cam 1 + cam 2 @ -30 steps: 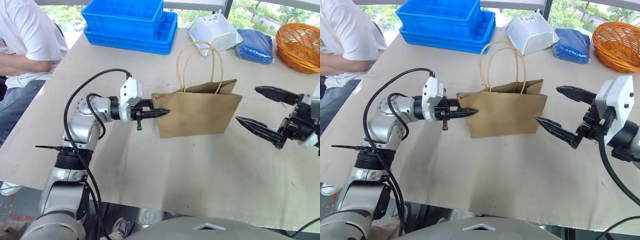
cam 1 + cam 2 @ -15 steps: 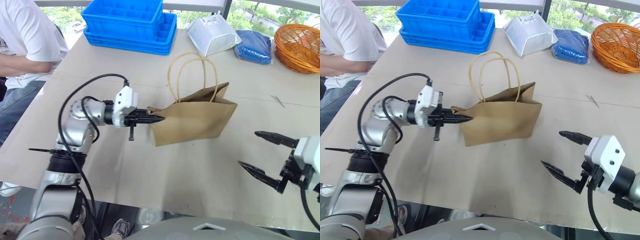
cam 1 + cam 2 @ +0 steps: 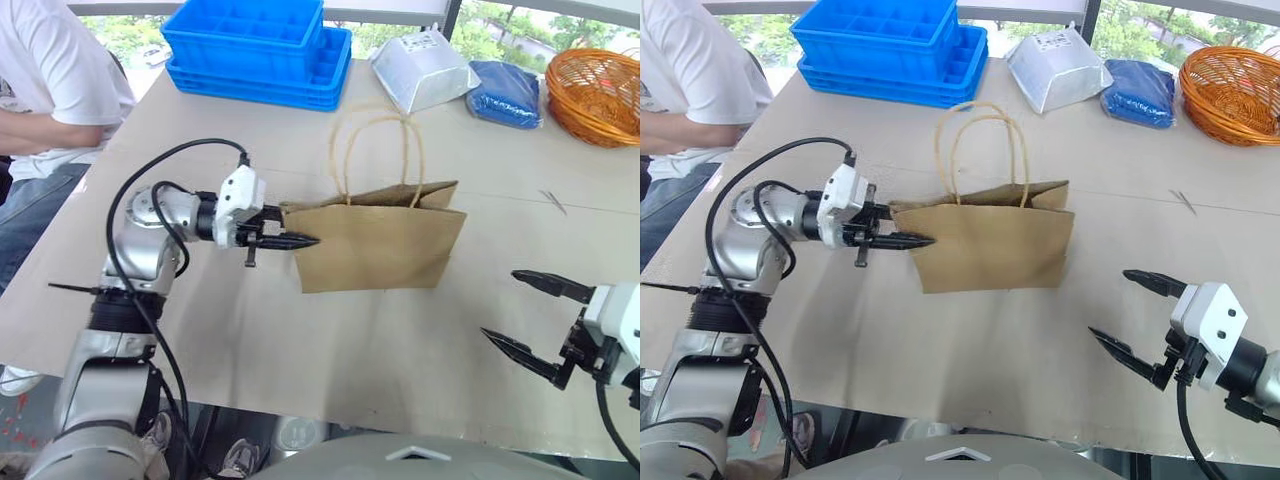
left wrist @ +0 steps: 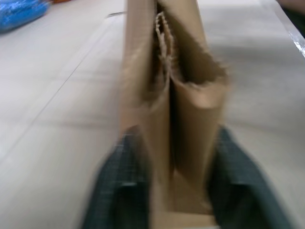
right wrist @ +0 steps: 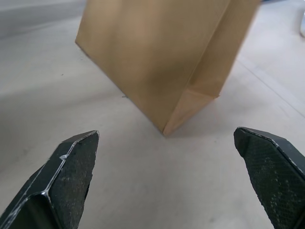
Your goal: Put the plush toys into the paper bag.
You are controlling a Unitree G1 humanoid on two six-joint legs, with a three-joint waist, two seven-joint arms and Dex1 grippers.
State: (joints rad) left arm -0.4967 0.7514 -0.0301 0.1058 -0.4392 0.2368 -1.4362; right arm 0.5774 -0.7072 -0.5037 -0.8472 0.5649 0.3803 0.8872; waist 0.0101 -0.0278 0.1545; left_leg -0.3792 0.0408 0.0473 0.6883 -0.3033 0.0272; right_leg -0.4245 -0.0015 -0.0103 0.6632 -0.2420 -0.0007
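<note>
The kraft paper bag (image 3: pixel 378 240) stands upright mid-table, long axis crosswise. Left gripper (image 3: pixel 290 238), nearer, straddles the bag's left end, fingers parted either side; right gripper (image 3: pixel 528 315), spread wide and empty, sits well right.

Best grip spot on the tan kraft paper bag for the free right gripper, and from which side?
Judging by its pose, take the tan kraft paper bag at the top of its narrow right end, coming in level from the robot's right. It stands upright with that folded edge facing the open right gripper. The left gripper is at the opposite end, and the cord loop handles look too floppy to steady it.
</note>
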